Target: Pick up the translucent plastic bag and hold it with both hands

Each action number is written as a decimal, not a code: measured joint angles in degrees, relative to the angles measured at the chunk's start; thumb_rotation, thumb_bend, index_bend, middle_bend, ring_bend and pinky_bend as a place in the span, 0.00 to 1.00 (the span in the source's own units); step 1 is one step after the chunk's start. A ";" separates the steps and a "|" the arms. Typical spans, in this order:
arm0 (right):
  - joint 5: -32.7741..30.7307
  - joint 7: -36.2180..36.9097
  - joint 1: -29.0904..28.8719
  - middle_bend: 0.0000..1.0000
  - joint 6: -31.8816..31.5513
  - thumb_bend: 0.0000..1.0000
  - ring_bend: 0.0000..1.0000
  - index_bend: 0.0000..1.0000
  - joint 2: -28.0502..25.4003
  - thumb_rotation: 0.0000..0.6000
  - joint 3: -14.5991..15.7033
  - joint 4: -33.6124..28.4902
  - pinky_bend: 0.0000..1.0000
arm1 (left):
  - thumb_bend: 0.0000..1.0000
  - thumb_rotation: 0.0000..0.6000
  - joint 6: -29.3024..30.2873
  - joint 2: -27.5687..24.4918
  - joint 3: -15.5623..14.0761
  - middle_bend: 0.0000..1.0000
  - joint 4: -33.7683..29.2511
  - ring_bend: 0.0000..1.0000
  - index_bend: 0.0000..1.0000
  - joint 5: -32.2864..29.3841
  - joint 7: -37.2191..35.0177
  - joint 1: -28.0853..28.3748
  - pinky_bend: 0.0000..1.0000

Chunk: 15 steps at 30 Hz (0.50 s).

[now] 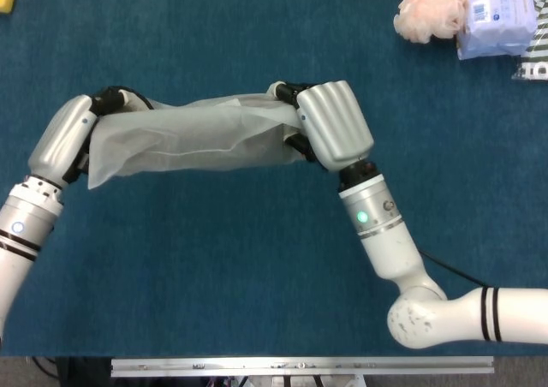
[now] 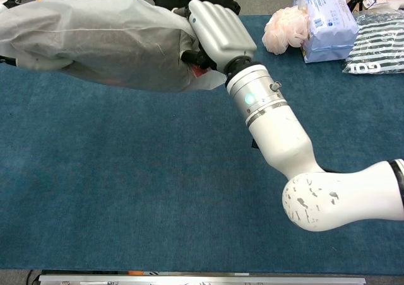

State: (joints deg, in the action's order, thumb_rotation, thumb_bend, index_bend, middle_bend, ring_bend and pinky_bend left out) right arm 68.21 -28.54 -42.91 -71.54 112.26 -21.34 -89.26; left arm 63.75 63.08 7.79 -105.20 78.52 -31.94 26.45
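Observation:
The translucent plastic bag hangs stretched in the air above the blue table between both hands. My left hand grips its left end, fingers wrapped over the top edge. My right hand grips the right end, back of the hand facing up. In the chest view the bag fills the upper left, and the right hand clutches its bunched right end. The left hand is mostly hidden behind the bag in that view.
A peach mesh sponge, a blue-white wipes packet and a striped bag lie at the far right of the blue table cloth. A metal rail runs along the near edge.

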 measured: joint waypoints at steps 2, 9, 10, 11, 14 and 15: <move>-0.50 -0.31 0.27 0.49 0.30 0.89 0.52 0.34 -0.91 1.00 0.24 -1.10 0.72 | 0.25 1.00 -0.10 -0.17 0.13 0.73 0.19 0.66 0.71 -0.37 -1.61 -0.28 0.78; -2.21 -1.09 1.42 0.25 1.38 0.64 0.23 0.01 -5.26 1.00 1.16 -5.93 0.46 | 0.25 1.00 0.07 -1.12 0.73 0.73 0.58 0.66 0.71 -1.65 -8.09 -1.86 0.78; -2.30 -1.07 1.58 0.23 1.44 0.60 0.22 0.00 -5.82 1.00 1.24 -6.62 0.44 | 0.25 1.00 0.03 -1.36 0.78 0.73 0.61 0.66 0.71 -1.73 -8.91 -2.06 0.78; -2.36 -1.06 1.74 0.21 1.48 0.55 0.19 0.00 -6.43 1.00 1.33 -7.32 0.43 | 0.25 1.00 -0.01 -1.62 0.82 0.73 0.64 0.66 0.71 -1.77 -9.69 -2.26 0.78; -2.30 -1.15 2.35 0.17 1.46 0.44 0.16 0.00 -8.79 1.00 1.69 -9.80 0.40 | 0.25 1.00 0.06 -2.54 0.91 0.73 0.85 0.66 0.71 -1.59 -11.75 -3.02 0.78; -2.17 -1.18 2.64 0.17 1.40 0.41 0.15 0.00 -9.87 1.00 1.89 -10.92 0.39 | 0.25 1.00 0.28 -2.83 0.94 0.73 0.98 0.66 0.71 -1.39 -12.31 -3.37 0.78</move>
State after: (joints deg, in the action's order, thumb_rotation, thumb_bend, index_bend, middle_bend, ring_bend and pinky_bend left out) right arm 66.05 -29.71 -40.27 -70.14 102.39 -19.45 -100.18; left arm 64.03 60.26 8.73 -104.22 77.13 -44.24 23.08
